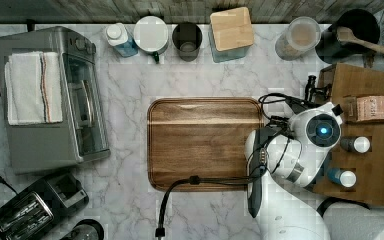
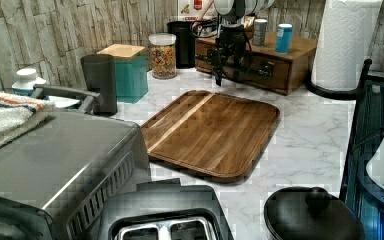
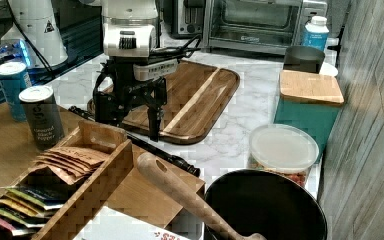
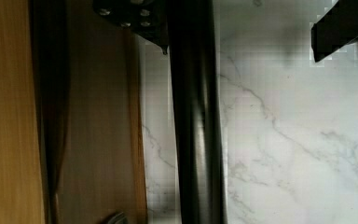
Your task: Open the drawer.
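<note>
The drawer (image 2: 258, 66) is the brown front of a low wooden cabinet (image 1: 375, 165) at the top view's right. Its long black bar handle (image 3: 166, 156) runs along the front, just above the marble counter. My gripper (image 3: 130, 129) hangs over that handle, open, with one finger on the counter side and the other toward the cabinet. In the left view the gripper (image 2: 226, 70) stands directly in front of the drawer. The wrist view shows the handle (image 4: 196, 121) beside the drawer front (image 4: 98, 140), with one finger (image 4: 340, 28) out over the marble, apart from the bar.
A wooden cutting board (image 1: 205, 142) lies mid-counter beside the arm (image 1: 300, 150). Two spice tins (image 1: 356, 145) and a box of packets (image 3: 75, 170) sit on the cabinet top. Jars line the back wall, a toaster oven (image 1: 55, 100) stands at the top view's left, and a paper towel roll (image 2: 347, 45) is by the cabinet.
</note>
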`<state>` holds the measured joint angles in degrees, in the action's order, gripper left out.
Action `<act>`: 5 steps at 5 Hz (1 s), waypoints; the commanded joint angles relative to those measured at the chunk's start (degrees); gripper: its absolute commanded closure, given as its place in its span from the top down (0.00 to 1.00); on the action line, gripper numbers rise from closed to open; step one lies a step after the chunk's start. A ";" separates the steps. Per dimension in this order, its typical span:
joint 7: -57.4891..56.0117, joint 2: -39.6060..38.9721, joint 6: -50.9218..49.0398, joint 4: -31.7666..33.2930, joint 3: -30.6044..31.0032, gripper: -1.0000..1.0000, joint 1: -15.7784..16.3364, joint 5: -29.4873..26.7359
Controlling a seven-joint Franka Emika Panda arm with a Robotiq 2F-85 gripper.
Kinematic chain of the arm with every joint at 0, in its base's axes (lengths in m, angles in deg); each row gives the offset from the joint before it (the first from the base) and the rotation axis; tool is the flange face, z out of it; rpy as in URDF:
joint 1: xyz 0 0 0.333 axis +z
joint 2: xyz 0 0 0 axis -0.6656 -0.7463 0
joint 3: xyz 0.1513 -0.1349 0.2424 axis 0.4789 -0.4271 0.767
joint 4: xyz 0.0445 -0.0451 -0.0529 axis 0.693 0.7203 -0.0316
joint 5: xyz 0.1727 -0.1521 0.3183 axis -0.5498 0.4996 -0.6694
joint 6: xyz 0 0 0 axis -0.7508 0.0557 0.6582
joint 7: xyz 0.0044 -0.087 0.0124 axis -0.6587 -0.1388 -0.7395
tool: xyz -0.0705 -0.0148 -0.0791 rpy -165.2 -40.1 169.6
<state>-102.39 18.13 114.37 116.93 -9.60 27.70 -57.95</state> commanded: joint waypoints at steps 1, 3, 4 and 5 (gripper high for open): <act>-6.75 5.56 7.49 5.61 13.76 1.00 5.15 -6.02; 11.44 6.54 4.15 4.63 13.57 1.00 15.32 -1.09; 17.14 6.14 3.62 4.02 12.63 1.00 18.70 0.46; 21.33 5.84 2.73 2.55 12.98 1.00 21.73 1.00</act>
<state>-84.96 21.85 118.51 122.52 -3.59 40.91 -57.55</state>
